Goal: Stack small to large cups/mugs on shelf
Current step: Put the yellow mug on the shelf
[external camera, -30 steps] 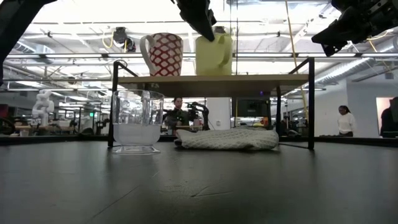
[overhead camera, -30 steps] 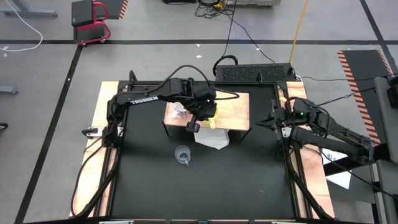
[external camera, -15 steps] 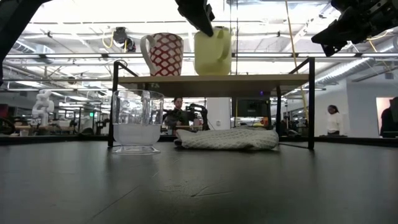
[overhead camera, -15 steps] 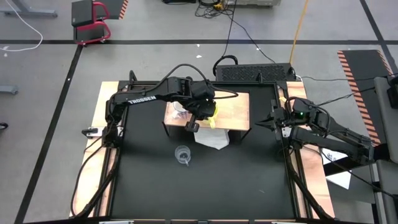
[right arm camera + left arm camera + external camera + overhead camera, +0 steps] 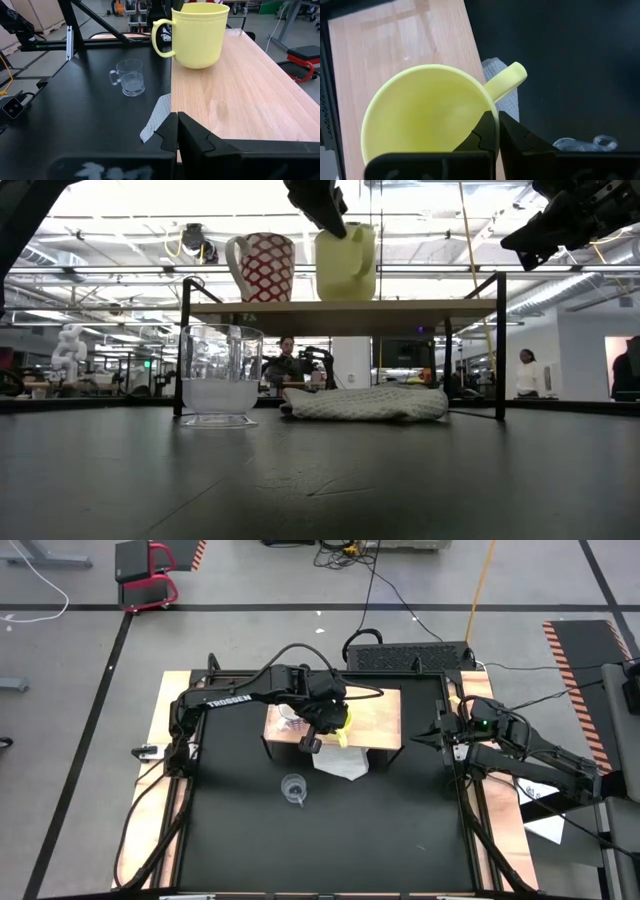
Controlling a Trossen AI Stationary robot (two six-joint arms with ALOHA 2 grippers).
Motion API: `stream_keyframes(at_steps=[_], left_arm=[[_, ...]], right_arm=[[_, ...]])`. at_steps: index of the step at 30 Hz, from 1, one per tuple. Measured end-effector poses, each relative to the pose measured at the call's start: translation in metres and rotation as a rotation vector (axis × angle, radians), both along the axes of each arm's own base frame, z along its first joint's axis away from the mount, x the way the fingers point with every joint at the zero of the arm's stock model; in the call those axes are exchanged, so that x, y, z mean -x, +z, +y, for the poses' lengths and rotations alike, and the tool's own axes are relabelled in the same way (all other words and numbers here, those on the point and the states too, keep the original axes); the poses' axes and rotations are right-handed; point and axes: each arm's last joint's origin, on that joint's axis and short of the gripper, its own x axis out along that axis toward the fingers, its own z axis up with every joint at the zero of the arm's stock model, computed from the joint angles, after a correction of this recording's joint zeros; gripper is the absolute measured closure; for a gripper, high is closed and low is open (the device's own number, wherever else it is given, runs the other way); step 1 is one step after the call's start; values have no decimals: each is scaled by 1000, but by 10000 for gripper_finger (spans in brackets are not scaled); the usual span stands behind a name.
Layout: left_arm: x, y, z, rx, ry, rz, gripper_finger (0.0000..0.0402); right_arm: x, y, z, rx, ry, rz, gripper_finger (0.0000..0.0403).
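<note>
High view hides most of what sits under our left gripper (image 5: 322, 726): only a sliver of the yellow mug (image 5: 342, 721) shows beside it, and the white mug w/ red pattern (image 5: 262, 268) is nearly all covered by the arm. Left wrist view settles it: fingers clamped on the yellow mug's rim, mug still on the shelf (image 5: 395, 45) top, handle pointing out past the shelf edge. In low view the white mug stands on the shelf just left of the gripper. Clear glass cup (image 5: 293, 788) sits on the black table (image 5: 380, 830), in front of and below the gripper, apart from it. White cloth (image 5: 366, 403) lies under the shelf, partly poking out. Our right gripper (image 5: 425, 738) waits at the table's right edge, fingers together, holding nothing. Bkgd: people in a bright open workshop beyond the table.
</note>
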Motion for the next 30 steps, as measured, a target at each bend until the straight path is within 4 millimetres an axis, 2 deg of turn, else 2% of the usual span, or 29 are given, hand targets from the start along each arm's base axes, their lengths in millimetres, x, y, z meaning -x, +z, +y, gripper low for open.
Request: stream_keyframes(at_steps=[30], left_arm=[[1, 0, -1, 16, 6, 10, 398]], right_arm=[[0, 0, 0, 0, 0, 0, 403]])
